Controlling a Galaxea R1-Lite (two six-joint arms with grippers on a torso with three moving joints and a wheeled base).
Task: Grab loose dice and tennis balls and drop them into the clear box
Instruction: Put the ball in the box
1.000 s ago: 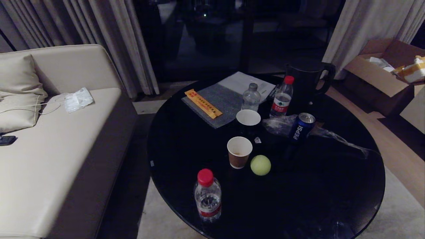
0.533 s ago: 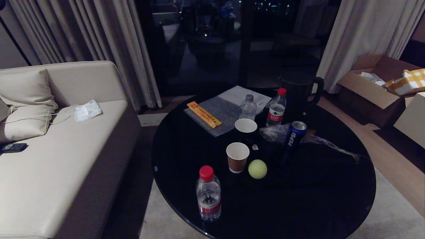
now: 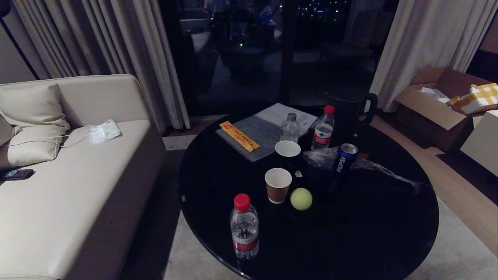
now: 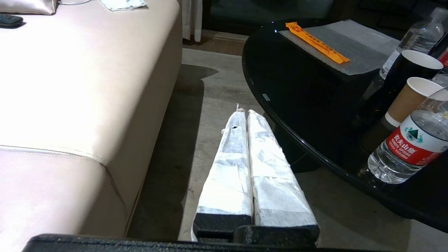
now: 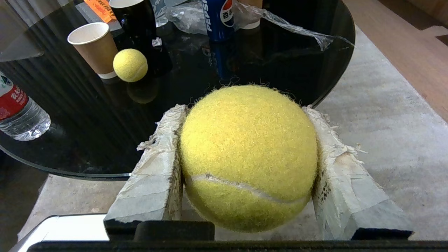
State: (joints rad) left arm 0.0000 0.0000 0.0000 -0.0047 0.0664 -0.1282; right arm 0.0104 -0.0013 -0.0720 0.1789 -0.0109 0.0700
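Plainly little was finished: the right hand (image 5: 245, 168) clasped one tennis ball (image 5: 247, 157) between its taped fingers (image 5: 155, 175), held level just off the near right edge of the black tabletop (image 5: 266, 70); a second tennis ball (image 3: 301, 198) lay loose on the tabletop, just right of a paper cup (image 3: 278, 184); no dice and no clear box showed anywhere, so both drops looked left to do; the left hand (image 4: 246, 115) hung clenched and empty over the carpet (image 4: 210, 91) between sofa (image 4: 87, 87) and tabletop.
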